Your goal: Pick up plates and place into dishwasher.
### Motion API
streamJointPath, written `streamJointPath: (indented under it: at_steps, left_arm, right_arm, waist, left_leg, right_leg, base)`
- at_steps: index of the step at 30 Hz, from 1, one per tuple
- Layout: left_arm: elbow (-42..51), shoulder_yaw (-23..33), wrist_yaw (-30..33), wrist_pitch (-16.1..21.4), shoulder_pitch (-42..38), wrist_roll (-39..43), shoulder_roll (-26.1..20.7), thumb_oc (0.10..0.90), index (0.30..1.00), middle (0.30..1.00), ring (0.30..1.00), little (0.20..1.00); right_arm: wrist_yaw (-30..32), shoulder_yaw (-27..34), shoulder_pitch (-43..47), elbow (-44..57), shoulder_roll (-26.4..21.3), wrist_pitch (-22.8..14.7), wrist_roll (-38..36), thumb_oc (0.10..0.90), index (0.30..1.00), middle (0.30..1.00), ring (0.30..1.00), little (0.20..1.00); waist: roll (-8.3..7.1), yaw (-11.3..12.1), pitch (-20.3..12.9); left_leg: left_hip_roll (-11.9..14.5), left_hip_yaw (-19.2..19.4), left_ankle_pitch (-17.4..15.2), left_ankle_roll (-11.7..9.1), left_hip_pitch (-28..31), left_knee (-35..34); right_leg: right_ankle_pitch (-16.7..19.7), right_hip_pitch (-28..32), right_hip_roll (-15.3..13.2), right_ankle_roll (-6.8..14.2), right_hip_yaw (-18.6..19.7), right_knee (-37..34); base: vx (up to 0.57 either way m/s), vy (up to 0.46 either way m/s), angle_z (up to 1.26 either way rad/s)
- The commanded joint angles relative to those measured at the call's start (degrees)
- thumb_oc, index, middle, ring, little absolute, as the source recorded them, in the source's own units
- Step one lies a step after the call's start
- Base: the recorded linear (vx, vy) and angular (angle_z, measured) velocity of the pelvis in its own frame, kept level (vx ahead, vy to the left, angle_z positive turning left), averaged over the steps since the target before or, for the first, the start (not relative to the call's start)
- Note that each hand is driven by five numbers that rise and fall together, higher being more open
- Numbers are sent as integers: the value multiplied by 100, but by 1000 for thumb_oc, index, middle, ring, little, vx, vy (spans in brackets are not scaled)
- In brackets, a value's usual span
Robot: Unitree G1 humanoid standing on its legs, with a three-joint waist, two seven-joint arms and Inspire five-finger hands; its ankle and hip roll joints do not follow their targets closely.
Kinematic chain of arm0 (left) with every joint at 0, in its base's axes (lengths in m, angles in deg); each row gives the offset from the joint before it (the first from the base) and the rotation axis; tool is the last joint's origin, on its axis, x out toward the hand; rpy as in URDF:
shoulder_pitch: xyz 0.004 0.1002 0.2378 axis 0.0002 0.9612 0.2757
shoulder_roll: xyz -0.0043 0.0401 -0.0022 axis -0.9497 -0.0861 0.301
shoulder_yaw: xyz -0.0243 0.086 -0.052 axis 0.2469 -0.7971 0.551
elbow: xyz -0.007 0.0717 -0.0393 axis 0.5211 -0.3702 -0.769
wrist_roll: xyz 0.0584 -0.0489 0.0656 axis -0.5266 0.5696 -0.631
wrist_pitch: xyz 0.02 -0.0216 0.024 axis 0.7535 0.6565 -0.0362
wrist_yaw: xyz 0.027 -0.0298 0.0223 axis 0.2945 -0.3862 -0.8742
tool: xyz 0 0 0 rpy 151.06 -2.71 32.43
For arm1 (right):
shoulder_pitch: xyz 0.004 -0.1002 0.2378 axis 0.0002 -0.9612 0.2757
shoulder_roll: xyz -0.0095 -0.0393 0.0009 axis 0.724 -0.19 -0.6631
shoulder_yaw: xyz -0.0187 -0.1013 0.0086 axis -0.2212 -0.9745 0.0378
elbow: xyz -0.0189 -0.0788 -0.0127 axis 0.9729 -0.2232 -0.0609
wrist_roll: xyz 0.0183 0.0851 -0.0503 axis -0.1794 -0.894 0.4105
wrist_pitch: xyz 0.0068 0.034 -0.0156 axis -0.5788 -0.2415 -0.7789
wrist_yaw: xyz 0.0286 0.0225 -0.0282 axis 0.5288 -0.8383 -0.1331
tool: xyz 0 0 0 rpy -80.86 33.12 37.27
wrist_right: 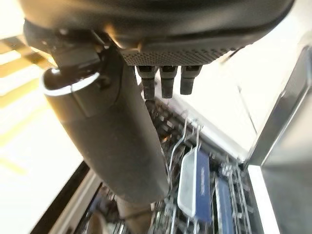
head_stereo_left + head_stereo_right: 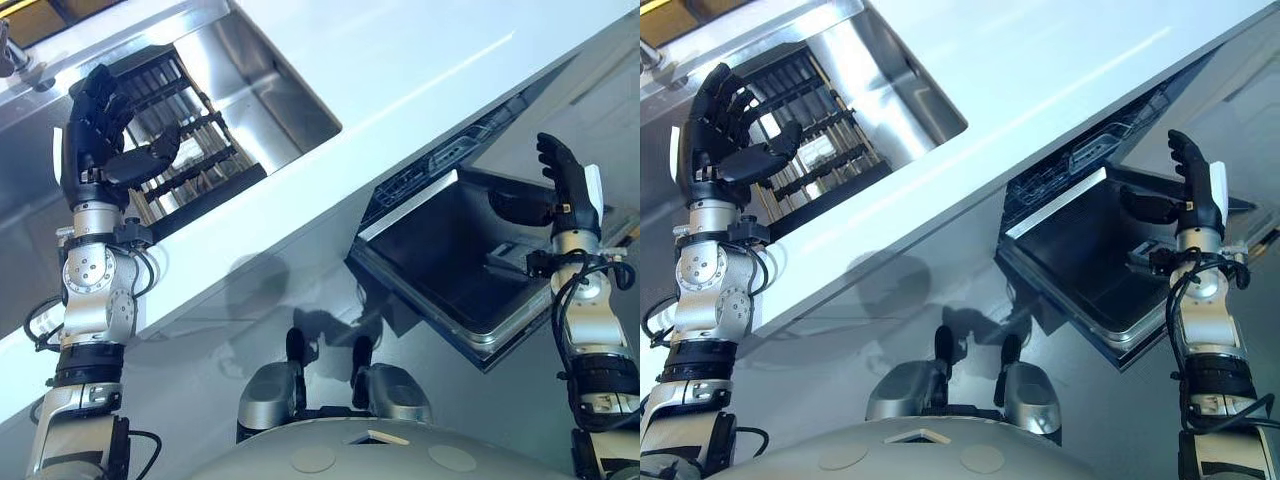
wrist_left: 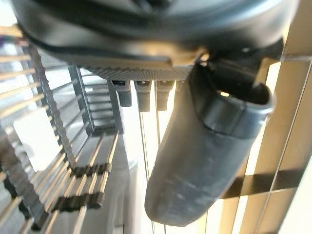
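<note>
Nothing gripped on either side. On the left hand [image 2: 92, 150], loosely spread fingers [image 2: 100, 95] with the thumb swung across the palm, raised just above a dark wire rack [image 2: 190, 150] down in the steel sink [image 2: 280, 100]. On the right hand [image 2: 572, 200], straight upright fingers [image 2: 555, 165] and a thumb stuck out sideways, equally empty, held over the lowered dishwasher door [image 2: 450, 260].

No plate made out for certain. Only a pale patch [image 3: 36, 139] behind the rack's tines in the left wrist view (possibly a plate on edge, too blurred to call). Likeliest place for the plates, as a judgement: that rack, directly under the left hand.

Further out, a white countertop [image 2: 420, 70] running between sink and dishwasher. Past the right fingers, the dishwasher's wire basket [image 1: 195, 141], already loaded with a pale, blue-sided container [image 1: 192, 187].

First pick apparently not yet begun.

Handling, judged rather than seen: probably stiff, smooth and breakable, fairly heavy for the size, slippery if wet. Best taken at the rim – thumb on one face, fingers on the other – and lifted straight up clear of the tines before any turn toward the dishwasher. Worth guarding against: a knock of the rim on the sink wall or the door edge, and a slip from too shallow a pinch
</note>
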Motion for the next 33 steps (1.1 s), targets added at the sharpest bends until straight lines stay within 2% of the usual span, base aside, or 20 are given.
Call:
streamJointPath:
  at_steps: [1,5,7,10,12,13,17,23,25,30,33]
  left_arm:
    - [-254,90,0,594,-222,8,-125,800,900,900,900,900]
    - [-425,91,-43,657,-228,22,-200,800,900,900,900,900]
    - [-566,62,-83,697,-255,36,-275,800,900,900,900,900]
    - [-628,-18,-42,679,-283,41,-351,800,900,900,900,900]
    - [-690,-76,7,713,-302,107,-371,800,900,900,900,900]
    - [-731,-125,35,714,-340,193,-381,800,900,900,900,900]
    - [-748,-186,119,697,-394,285,-371,800,900,900,900,900]
    - [-798,-243,280,761,-568,422,-313,800,900,900,900,900]
    - [-827,-261,297,844,-683,491,-316,800,900,900,900,900]
    - [-774,-211,188,906,-917,632,-507,800,900,900,900,900]
    - [-712,-162,87,924,-996,732,-599,800,900,900,900,900]
  right_arm:
    - [312,335,251,78,-404,-633,-263,800,900,900,900,900]
    - [535,485,218,-133,-391,-498,-767,800,900,900,900,900]
    - [1014,671,248,-504,-371,-553,-1353,800,900,900,900,900]
    - [1792,1025,293,-945,-343,-930,-2028,800,900,900,900,900]
    - [2062,1297,305,-1237,-289,-1176,-2605,800,900,900,900,900]
    - [2076,1453,318,-1527,-252,-1315,-2823,800,900,900,900,900]
    - [2137,1528,342,-1900,-212,-1413,-3105,800,900,900,900,900]
    - [1738,1381,427,-2464,-282,-1349,-3365,800,900,900,900,900]
    - [1199,1332,513,-2667,-307,-1254,-3791,800,900,900,900,900]
    - [432,1129,708,-3120,-301,-1285,-4531,800,900,900,900,900]
    - [103,1123,744,-3340,-211,-1242,-5055,800,900,900,900,900]
  waist:
    - [151,-92,-607]
    - [162,-137,-642]
    - [189,-165,-657]
    - [265,-203,-650]
    - [340,-249,-619]
    - [405,-288,-582]
    - [500,-328,-489]
    - [641,-374,-200]
    - [659,-379,-25]
    - [546,-327,411]
    - [491,-270,611]
  left_leg:
    - [-341,67,-1010,287,45,438]
    - [-313,139,-1028,255,93,407]
    - [-295,171,-1028,231,113,382]
    - [-268,196,-1028,204,115,382]
    - [-265,204,-1039,182,93,416]
    - [-264,202,-1052,165,75,459]
    - [-266,182,-1081,130,16,577]
    - [-226,141,-1131,13,-353,1073]
    - [-188,135,-1188,-23,-584,1394]
    - [-48,148,-1440,38,-1357,2395]
    - [-59,57,-1543,105,-1779,2852]
  right_leg:
    - [-766,-276,49,293,-25,843]
    - [-767,-219,76,300,-18,747]
    - [-758,-179,99,298,-8,675]
    - [-758,-172,117,291,7,651]
    - [-763,-196,112,287,50,662]
    - [-761,-220,102,282,90,677]
    - [-812,-275,102,226,121,766]
    - [-980,-543,64,24,60,1142]
    - [-1060,-704,32,-80,25,1347]
    - [-1237,-1361,9,-303,-60,2116]
    - [-1308,-1698,42,-383,-59,2552]
  base:
    - [-5,-46,-20]
    - [-2,-60,-9]
    - [15,-80,-6]
    - [18,-56,0]
    - [11,-44,-2]
    - [19,-41,-5]
    - [17,-29,-5]
    - [-21,-42,-3]
    - [-92,-65,-5]
    - [-124,-114,-3]
    - [-43,-71,-4]
